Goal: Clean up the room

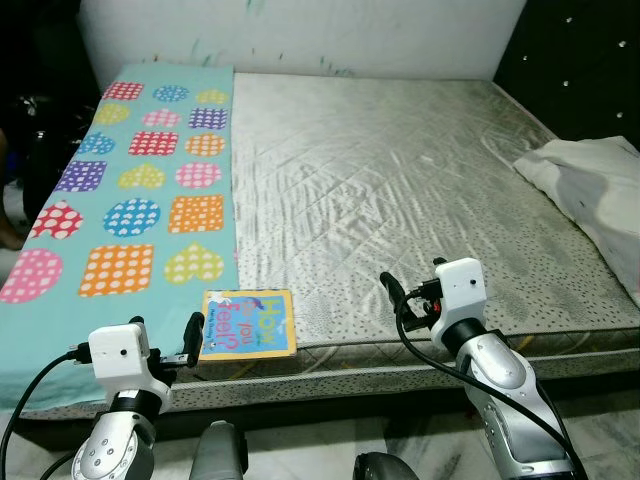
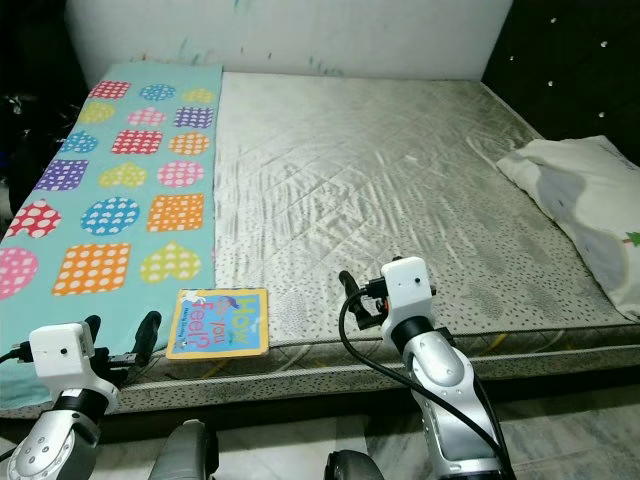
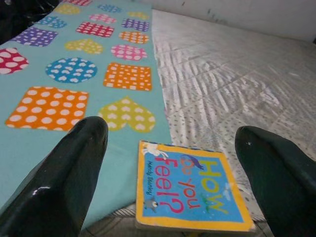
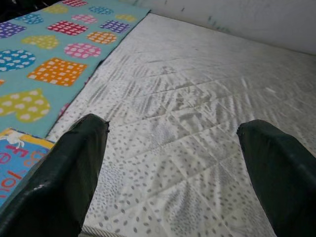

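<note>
A book (image 1: 248, 324) is seen flat at the near edge of the bed (image 1: 400, 180), half on the blanket (image 1: 150, 190). It is judged light, stiff and thin, best pinched by its overhanging edge. Both the left gripper (image 3: 173, 163) and right gripper (image 4: 173, 163) are held wide open and empty.

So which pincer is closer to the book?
Left. The left pincer sits open right beside the book, aimed at it. The right pincer is open farther off, over the bare mattress.
</note>
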